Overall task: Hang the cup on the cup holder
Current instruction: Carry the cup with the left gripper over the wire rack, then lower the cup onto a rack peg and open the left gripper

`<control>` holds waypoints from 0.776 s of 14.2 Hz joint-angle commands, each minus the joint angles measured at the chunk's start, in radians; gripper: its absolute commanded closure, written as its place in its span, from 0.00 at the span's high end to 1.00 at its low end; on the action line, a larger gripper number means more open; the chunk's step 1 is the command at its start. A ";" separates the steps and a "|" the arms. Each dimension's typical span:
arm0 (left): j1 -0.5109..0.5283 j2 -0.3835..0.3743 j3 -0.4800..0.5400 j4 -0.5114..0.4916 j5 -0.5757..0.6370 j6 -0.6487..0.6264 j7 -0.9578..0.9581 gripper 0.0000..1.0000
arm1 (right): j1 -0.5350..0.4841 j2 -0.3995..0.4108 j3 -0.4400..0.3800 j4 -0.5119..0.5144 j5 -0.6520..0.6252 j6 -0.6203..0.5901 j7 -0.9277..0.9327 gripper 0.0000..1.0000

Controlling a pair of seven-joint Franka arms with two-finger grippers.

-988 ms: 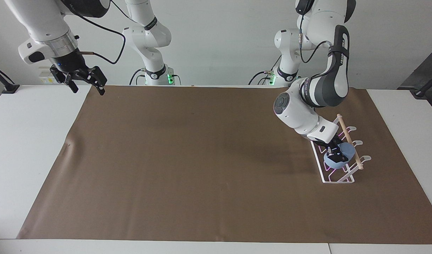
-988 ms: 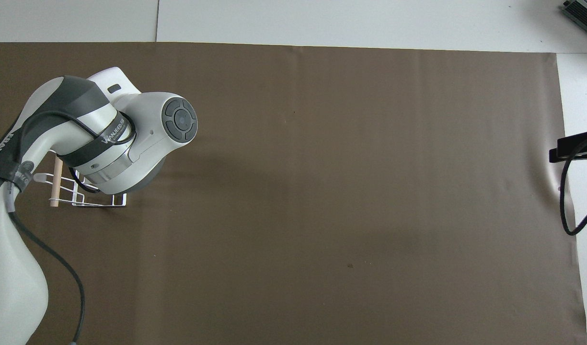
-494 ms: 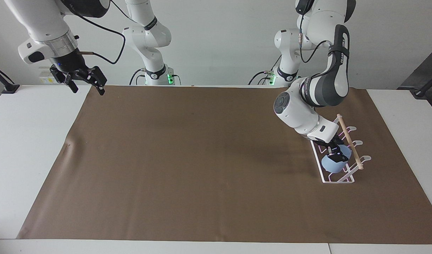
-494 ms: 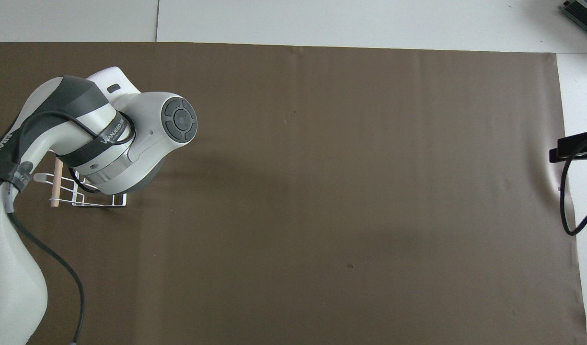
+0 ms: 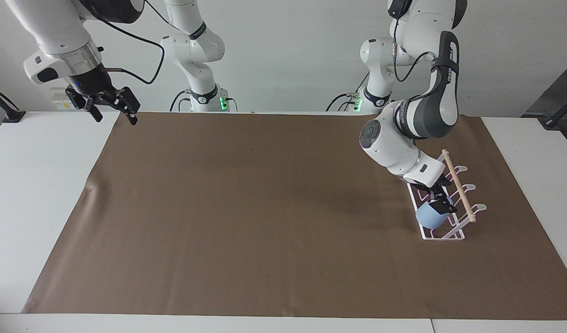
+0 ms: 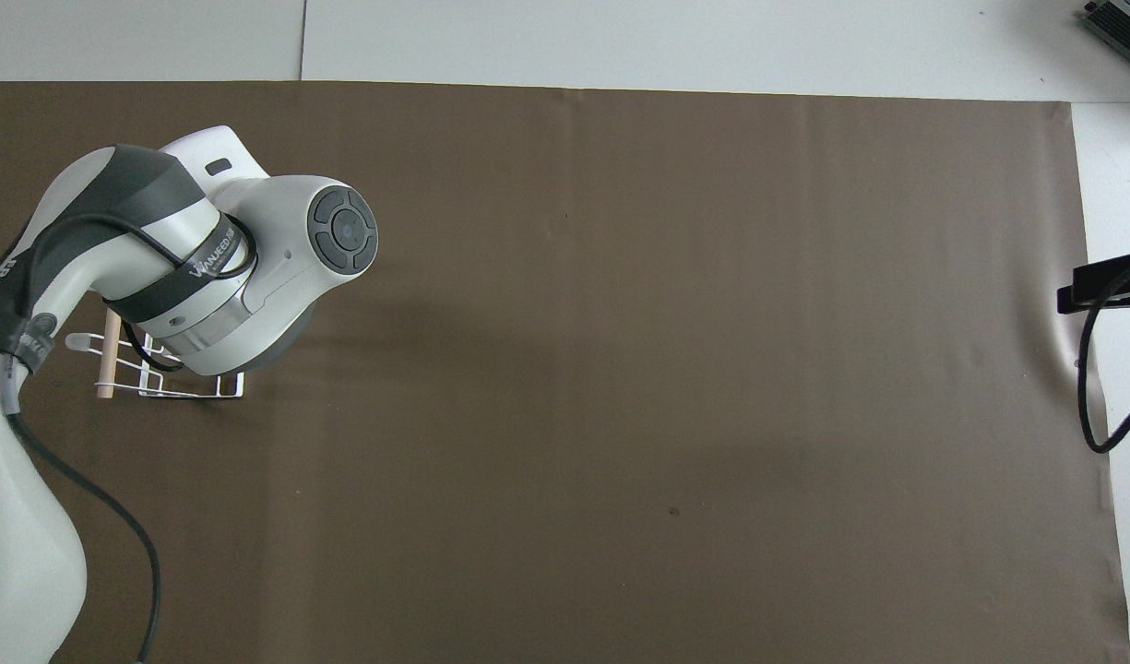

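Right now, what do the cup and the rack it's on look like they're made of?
The cup: probably plastic, matte pale blue with no shine. The cup holder: thin white wire, likely coated metal, bent into loops, with a bare pale wooden dowel across its top.

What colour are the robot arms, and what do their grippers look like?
Both arms are glossy white with rounded joints. The left arm has dark grey bands, printed lettering and a black cable. The left gripper and right gripper are black, the right below a silver ring.

White arms with dark grey bands, black cables and a black claw [image 5: 111,105] each
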 commanded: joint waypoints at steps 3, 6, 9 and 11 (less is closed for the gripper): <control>-0.009 -0.101 -0.001 0.039 -0.134 0.002 0.312 1.00 | -0.008 -0.010 0.004 -0.018 0.002 0.016 0.018 1.00; -0.013 -0.134 -0.001 0.039 -0.195 -0.005 0.490 1.00 | -0.010 -0.024 0.004 -0.044 0.002 0.016 0.006 1.00; 0.000 -0.186 0.001 0.039 -0.315 -0.002 0.667 1.00 | -0.013 -0.027 0.004 -0.049 -0.010 0.014 0.001 1.00; 0.010 -0.241 0.013 0.041 -0.425 0.004 0.824 1.00 | -0.010 -0.024 0.004 -0.041 -0.021 0.013 -0.017 1.00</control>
